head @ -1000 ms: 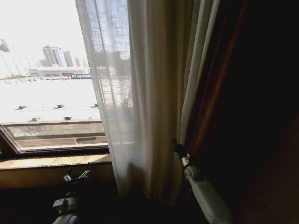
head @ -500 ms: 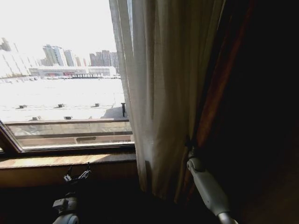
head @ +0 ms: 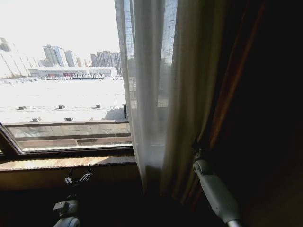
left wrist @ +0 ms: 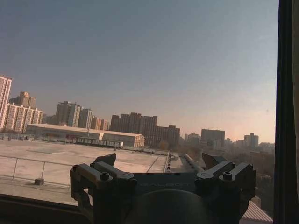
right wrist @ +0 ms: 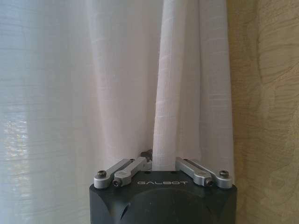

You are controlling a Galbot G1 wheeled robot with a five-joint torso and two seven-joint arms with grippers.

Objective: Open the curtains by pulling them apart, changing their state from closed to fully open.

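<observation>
The sheer white curtain (head: 156, 104) hangs bunched in pleats to the right of the window's middle, its left edge leaving the glass bare on that side. My right gripper (head: 198, 150) is pressed into the curtain's right side at sill height. In the right wrist view a pleat of the curtain (right wrist: 177, 84) runs down between the drawn-in finger links, and the right gripper (right wrist: 162, 161) is shut on that fold. My left gripper (head: 78, 178) sits low below the sill, apart from the fabric. In the left wrist view the left gripper (left wrist: 160, 161) is open and faces the bare glass.
A wooden window sill (head: 57, 163) runs under the glass. A dark brown drape (head: 236, 94) hangs right of the curtain, with dark room beyond it. A dark window frame bar (left wrist: 282, 112) stands near my left gripper. Beige patterned fabric (right wrist: 266, 93) borders the curtain.
The curtain's left edge has slid right, uncovering more window. My right arm has moved right with the fabric. The left arm has stayed still.
</observation>
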